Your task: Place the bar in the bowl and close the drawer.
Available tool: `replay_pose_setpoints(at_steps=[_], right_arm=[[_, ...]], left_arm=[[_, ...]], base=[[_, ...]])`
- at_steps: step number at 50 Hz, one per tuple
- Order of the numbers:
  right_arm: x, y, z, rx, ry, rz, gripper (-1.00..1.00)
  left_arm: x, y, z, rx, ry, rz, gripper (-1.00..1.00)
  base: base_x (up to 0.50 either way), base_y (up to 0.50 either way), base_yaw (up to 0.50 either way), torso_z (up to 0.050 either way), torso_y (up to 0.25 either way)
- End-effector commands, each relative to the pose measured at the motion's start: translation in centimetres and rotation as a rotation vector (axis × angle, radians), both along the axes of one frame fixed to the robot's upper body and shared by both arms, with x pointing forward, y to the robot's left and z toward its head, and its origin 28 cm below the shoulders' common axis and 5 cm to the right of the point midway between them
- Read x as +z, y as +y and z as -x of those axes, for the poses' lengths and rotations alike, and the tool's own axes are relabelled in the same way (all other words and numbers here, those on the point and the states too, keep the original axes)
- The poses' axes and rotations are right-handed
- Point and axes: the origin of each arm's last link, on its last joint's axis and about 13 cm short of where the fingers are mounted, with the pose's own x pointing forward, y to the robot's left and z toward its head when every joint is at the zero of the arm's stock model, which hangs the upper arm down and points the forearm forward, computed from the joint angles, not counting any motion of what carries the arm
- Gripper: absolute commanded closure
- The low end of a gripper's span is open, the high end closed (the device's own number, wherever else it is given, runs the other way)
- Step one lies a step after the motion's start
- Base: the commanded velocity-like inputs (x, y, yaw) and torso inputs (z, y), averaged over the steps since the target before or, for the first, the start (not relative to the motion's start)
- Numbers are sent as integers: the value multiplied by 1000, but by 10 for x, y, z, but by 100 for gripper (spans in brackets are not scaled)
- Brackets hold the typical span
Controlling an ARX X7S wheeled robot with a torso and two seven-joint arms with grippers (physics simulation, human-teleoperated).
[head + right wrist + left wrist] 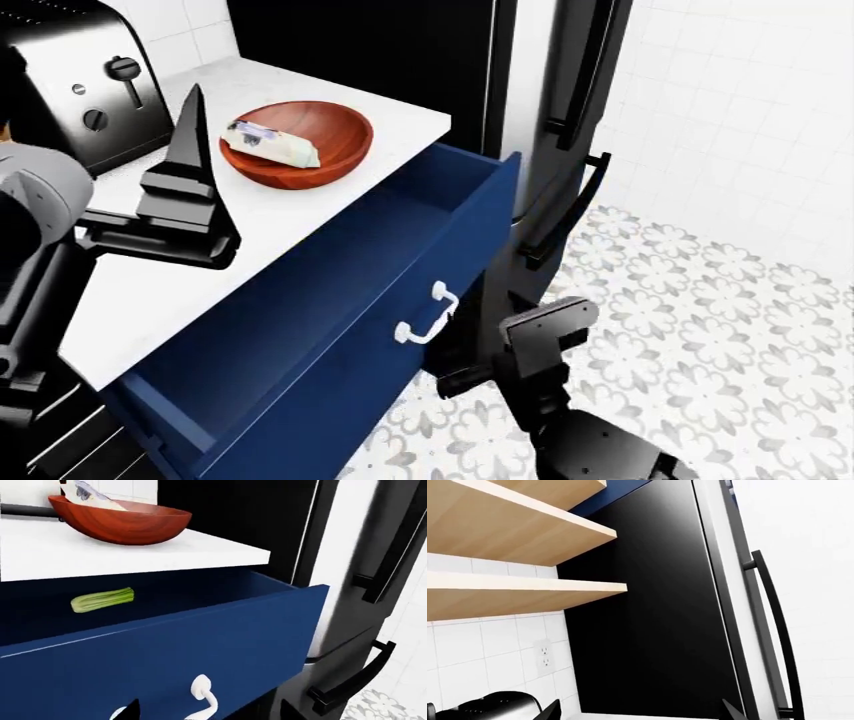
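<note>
Bar and bowl are seen together in the head view: the pale cream-white wrapped bar [272,143] lies inside the round reddish-brown wooden bowl [296,143], which sits on the white countertop [200,270] near its far corner, beside a chrome toaster [83,92]. The deep navy-blue drawer [320,330] stands pulled well out below the counter edge, its small white curved handle [427,315] on the flat front. The left gripper [187,180] is held above the counter, fingers apart and empty. The right gripper [501,345] is low before the drawer front, near the handle; whether it is apart or together cannot be told. Open tiled floor [721,330] lies to the right.

From the left wrist view wooden shelves [520,540], white wall tiles and the black refrigerator side [647,620] are shown.

From the right wrist view a green leafy stalk [102,599] is revealed inside the drawer [200,645], hidden from the head view. The bowl [120,522] with the bar [87,492] is seen above, the handle [203,697] close ahead.
</note>
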Motion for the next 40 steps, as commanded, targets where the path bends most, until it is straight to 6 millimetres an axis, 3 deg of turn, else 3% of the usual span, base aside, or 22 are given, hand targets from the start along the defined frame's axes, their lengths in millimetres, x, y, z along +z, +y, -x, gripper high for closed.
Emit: replay_pose_setpoints(at_steps=[1,10,18,26,31,40], right_arm=[[40,-35,42,-229,-116,-23,-100],[70,-55,69,-373,-209,-13,-100],[80,-65,88,-488,-228,19,-100],[97,-71,105,-551,-282,27,-100],[100,-71,110,-557,-298,30,-100],[101,-72,117,-548,-318,28,-100]], left_arm=[[4,-14,-13,-62,-4,-3,-100],[12,-44,-39,-194,-23,-5,-100],[11,-74,-63,-304,-13,40,-100],[9,-111,-69,-429,3,75,-100],[7,-131,-72,-484,20,75,-100],[-4,-159,-98,-500,65,87,-100]], base=[[0,0,0,0,0],[0,0,0,0,0],[0,0,0,0,0],[0,0,0,0,0],[0,0,0,0,0],[0,0,0,0,0]])
